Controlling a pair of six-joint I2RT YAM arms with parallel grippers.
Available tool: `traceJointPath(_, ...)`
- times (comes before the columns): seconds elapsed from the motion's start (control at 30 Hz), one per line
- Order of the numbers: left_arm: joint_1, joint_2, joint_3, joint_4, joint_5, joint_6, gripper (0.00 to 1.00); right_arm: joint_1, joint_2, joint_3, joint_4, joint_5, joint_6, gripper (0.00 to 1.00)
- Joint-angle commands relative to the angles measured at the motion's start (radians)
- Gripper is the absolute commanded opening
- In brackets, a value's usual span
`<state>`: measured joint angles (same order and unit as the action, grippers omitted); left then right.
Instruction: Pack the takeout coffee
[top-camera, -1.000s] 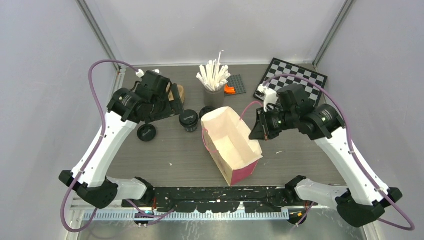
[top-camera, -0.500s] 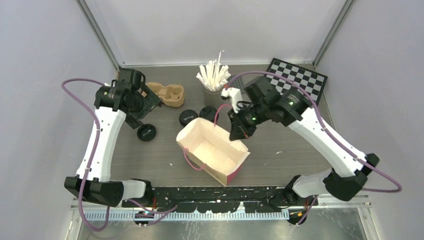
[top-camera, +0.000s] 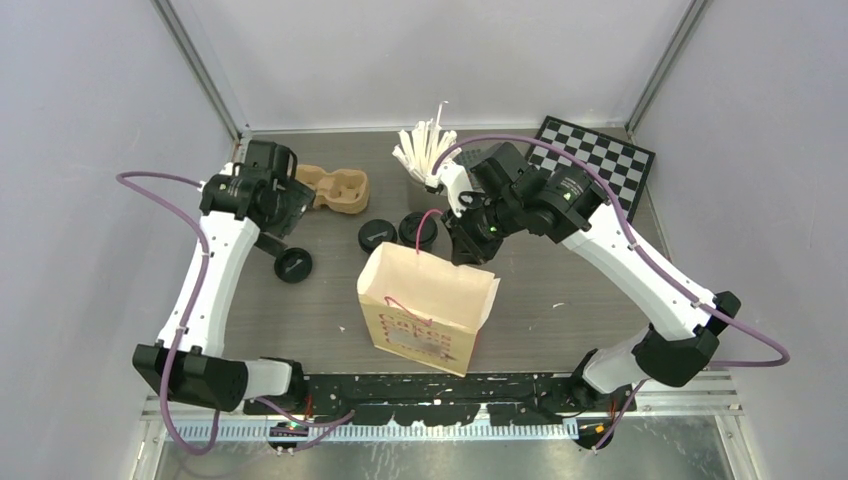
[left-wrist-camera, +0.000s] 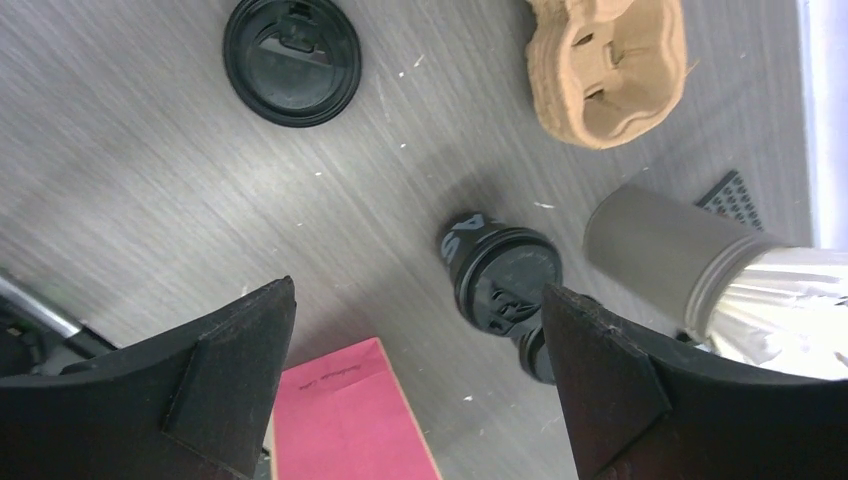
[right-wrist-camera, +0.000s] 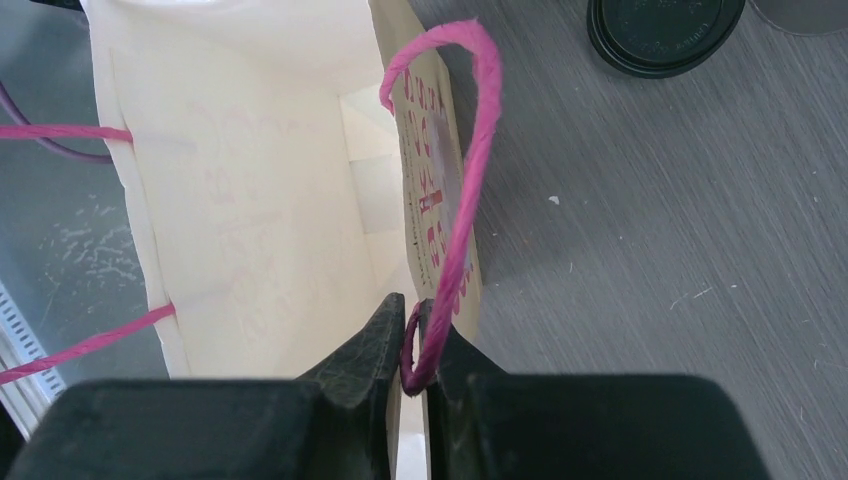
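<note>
1. Left claw (left-wrist-camera: 418, 290): yours on the left, hanging over the table (top-camera: 600, 290) at its far left. The two fingers are spread wide and there is nothing between them.
2. Loose lid (top-camera: 293, 265): black and round, lying flat on the table by itself, near the left arm.
3. Tray (top-camera: 335, 188): tan pulp with two wells, lying behind the lid near the back edge.
4. First cup (top-camera: 378, 238): small, dark paper, with a black lid on. It stands on the table just behind the bag's left corner, outside the bag.
5. Second cup (top-camera: 418, 229): the same kind, just right of the first. Your left wrist view shows it partly hidden behind the first cup. It is also on the table, outside the bag.
6. Bag (top-camera: 430, 310): cream paper with pink print, standing upright in the middle of the table near the front, its mouth open upward.
7. Handle (right-wrist-camera: 455, 200): a pink cord loop on the bag's far wall, raised.
8. Grey cup (top-camera: 428, 185): at the back, holding white sticks (top-camera: 425, 148).
9. Right claw (right-wrist-camera: 412, 345): yours on the right, above the bag's far rim. The fingers are pinched closed on the pink handle cord.
10. Checkerboard (top-camera: 595, 160): black and white, in the far right corner.
</note>
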<state>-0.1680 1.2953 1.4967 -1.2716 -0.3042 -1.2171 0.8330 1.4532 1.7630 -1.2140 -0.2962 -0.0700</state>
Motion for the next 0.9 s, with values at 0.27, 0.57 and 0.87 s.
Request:
traceJointPath(0.27, 0.005, 0.225, 0.194, -0.037, -0.095, -0.130, 1.00, 0.025, -0.001, 0.034, 0.013, 0.056, 0.003, 0.05)
traceJointPath(0.57, 0.005, 0.324, 0.223, 0.099, -0.053, -0.225, 0.84, 0.027, 0.082, 0.183, -0.007, 0.114, 0.004, 0.00)
traceJointPath(0.87, 0.018, 0.519, 0.391, 0.097, -0.128, -0.239, 0.73, 0.028, 0.092, 0.207, -0.065, 0.159, 0.063, 0.44)
